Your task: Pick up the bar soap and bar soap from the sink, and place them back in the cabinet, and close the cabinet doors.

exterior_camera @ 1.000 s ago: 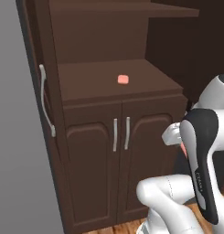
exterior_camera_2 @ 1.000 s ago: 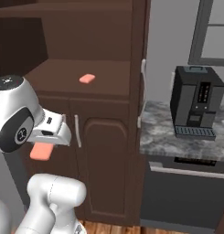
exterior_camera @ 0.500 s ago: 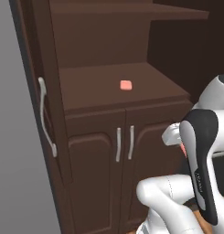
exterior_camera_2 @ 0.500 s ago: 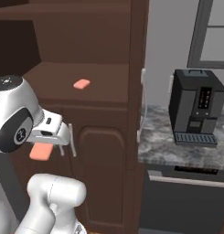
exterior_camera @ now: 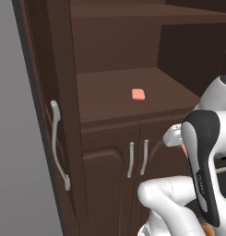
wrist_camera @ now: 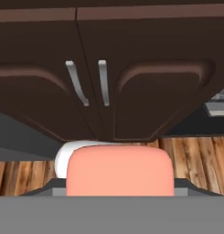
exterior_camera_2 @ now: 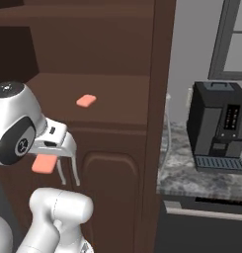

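One flat salmon-orange bar soap (exterior_camera: 138, 94) (exterior_camera_2: 86, 101) lies on the open middle shelf of the dark brown cabinet (exterior_camera: 110, 55). The other bar soap (exterior_camera_2: 45, 163) (wrist_camera: 119, 170) is held in my gripper (exterior_camera_2: 48, 157), which is shut on it. The gripper hangs in front of the lower arched doors, below the shelf edge. A sliver of the held soap (exterior_camera: 184, 148) shows beside the forearm. The tall left cabinet door (exterior_camera: 50, 92) stands open, its long silver handle (exterior_camera: 57, 144) facing me. The right door's edge (exterior_camera_2: 159, 89) also stands open. The sink is out of view.
Two shorter arched-panel doors with small silver handles (exterior_camera: 137, 159) (wrist_camera: 88, 82) are shut below the shelf. A black coffee machine (exterior_camera_2: 219, 126) stands on the speckled stone counter (exterior_camera_2: 186, 173) to the right. Wooden floor (wrist_camera: 195, 160) lies beneath.
Both base views have shifted: the cabinet looks nearer and lower, so the base has driven closer. The gripper keeps its hold on the soap in the same pose.
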